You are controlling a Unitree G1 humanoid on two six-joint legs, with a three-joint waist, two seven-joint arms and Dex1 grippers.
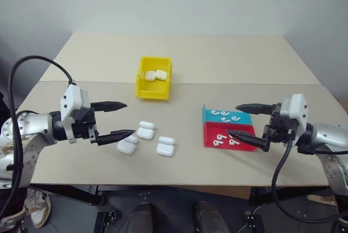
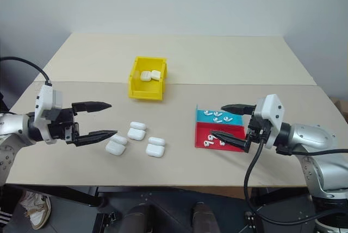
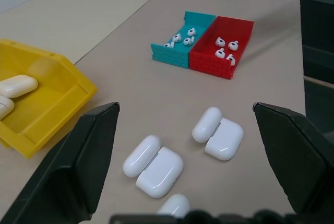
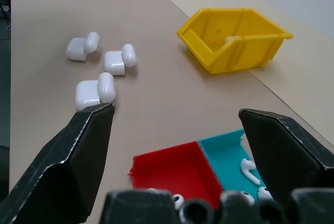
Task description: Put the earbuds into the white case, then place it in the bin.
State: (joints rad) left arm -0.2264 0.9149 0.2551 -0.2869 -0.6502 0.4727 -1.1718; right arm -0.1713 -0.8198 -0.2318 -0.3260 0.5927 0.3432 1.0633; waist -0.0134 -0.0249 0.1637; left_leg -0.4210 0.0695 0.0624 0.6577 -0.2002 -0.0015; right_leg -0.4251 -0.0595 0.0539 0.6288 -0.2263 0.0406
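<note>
Nearest the lower edge of the frame, both arms hover over the pale, matte table with their black, tapering fingers spread wide and nothing between them. The left gripper sits at lower left; the right gripper at lower right, its fingers pointing inward over the trays.

Just right of the left gripper's lower fingertip lie three white cases, glossy, rounded and hinged open (each lid tipped back beside its base). The closest case is almost touching that lower fingertip; the other two sit a little further right, toward the centre.

On the right, a red tray and a teal tray stand joined side by side, both ribbed plastic with low walls. The red one is nearer the bottom of the frame. Tiny shiny white earbuds with short stems are scattered in both; the right gripper's fingers bracket the trays' right end without touching them.

Further up, near the centre of the frame, stands the bright yellow bin, a smooth-walled open box well apart from both grippers. Two closed white cases rest inside it.
</note>
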